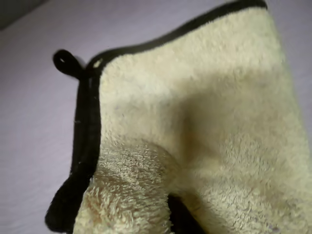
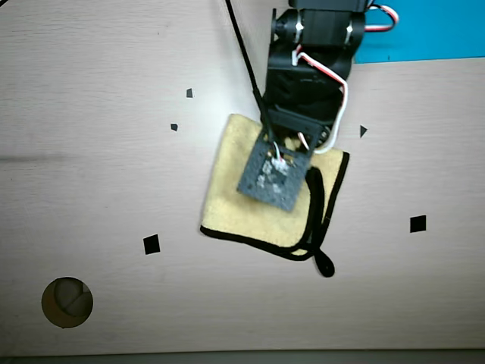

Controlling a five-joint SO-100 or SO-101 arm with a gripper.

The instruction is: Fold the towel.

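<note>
The towel (image 2: pixel 227 197) is pale yellow terry with a black hem and lies on the wooden table under my arm. Its right part is doubled over, and a black hanging loop (image 2: pixel 324 265) sticks out at the lower right. In the wrist view the towel (image 1: pixel 219 122) fills the frame, with the loop (image 1: pixel 66 62) at the upper left. A fold of it bunches up at the bottom edge against a dark fingertip (image 1: pixel 181 219). My gripper (image 1: pixel 170 214) looks shut on that fold. In the overhead view the jaws are hidden under the wrist camera board (image 2: pixel 274 176).
Small black square markers (image 2: pixel 151 244) (image 2: pixel 417 224) lie on the table around the towel. A round hole (image 2: pixel 67 302) sits at the lower left. A blue sheet (image 2: pixel 432 30) covers the top right corner behind the arm base.
</note>
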